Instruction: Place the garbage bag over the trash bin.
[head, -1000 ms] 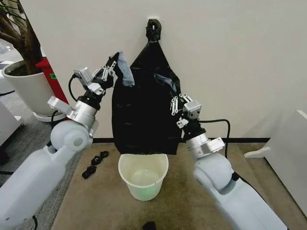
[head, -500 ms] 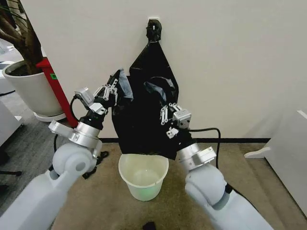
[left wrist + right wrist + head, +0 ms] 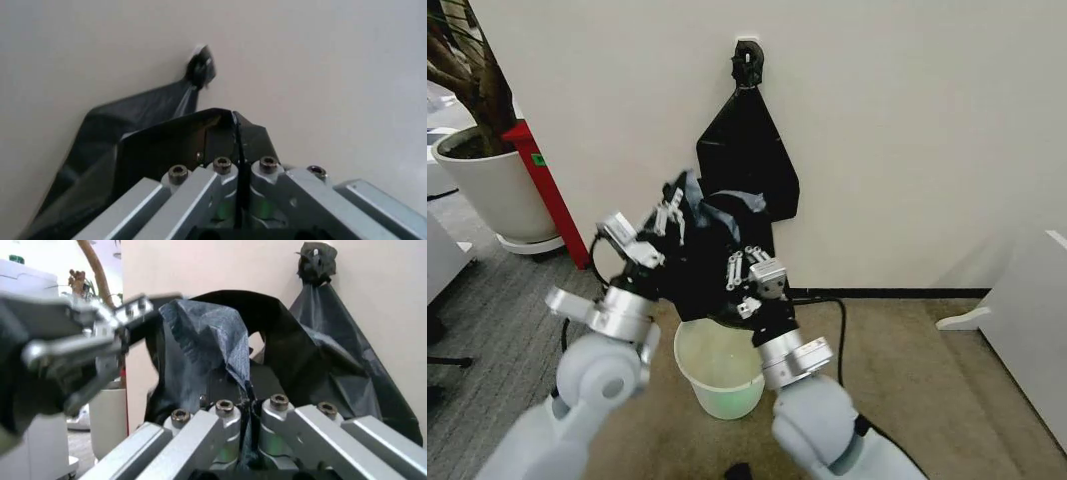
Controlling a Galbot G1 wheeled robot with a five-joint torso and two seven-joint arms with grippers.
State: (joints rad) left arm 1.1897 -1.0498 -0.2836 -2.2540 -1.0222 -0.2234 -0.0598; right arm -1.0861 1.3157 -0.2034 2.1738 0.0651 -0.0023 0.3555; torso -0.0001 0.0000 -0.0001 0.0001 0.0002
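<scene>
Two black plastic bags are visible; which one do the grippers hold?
The loose, crinkly black garbage bag above the cream-white trash bin, pinched by left gripper and right gripper. The tapering bundle hangs on the wall.

One trash bin [image 3: 717, 375] stood on the floor; one garbage bag [image 3: 712, 255] hung between two grippers, left gripper [image 3: 670, 212] and right gripper [image 3: 745, 285]. One bag bundle [image 3: 752, 150] hung behind, one plant pot [image 3: 487, 190] far left.
</scene>
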